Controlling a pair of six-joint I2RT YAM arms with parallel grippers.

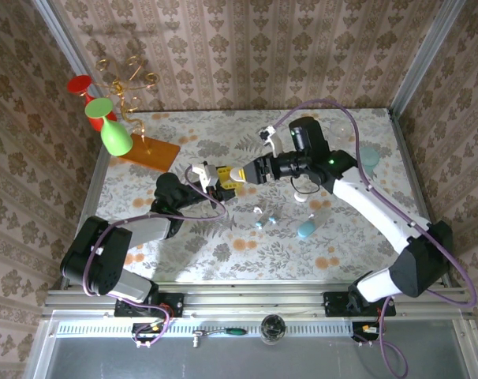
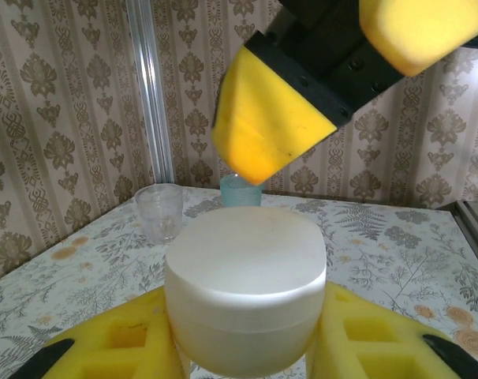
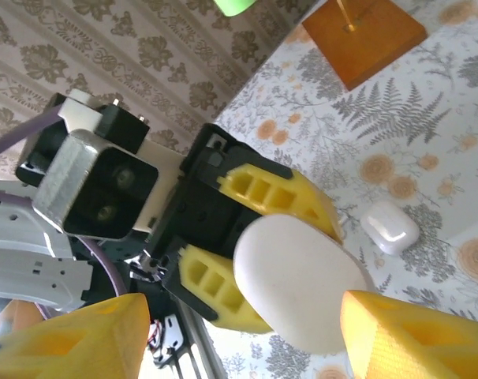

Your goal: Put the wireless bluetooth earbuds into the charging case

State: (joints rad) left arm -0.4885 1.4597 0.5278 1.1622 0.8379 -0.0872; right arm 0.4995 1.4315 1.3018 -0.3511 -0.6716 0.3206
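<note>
Over the middle of the floral table [image 1: 192, 253], we see the left gripper [image 2: 247, 343] closed partway on a white oval item [image 2: 247, 276], holding it clear of the surface. The right gripper [image 3: 247, 312] faces it with its yellow fingers spread wide on either side of that item, gripping nothing. Smaller things lie on the tabletop: a light-blue capsule [image 1: 306, 230] in front of the right arm, the charging case [image 3: 389, 229], closed and apart from both grippers, and the two earbuds [image 1: 259, 224], loose near the capsule.
</note>
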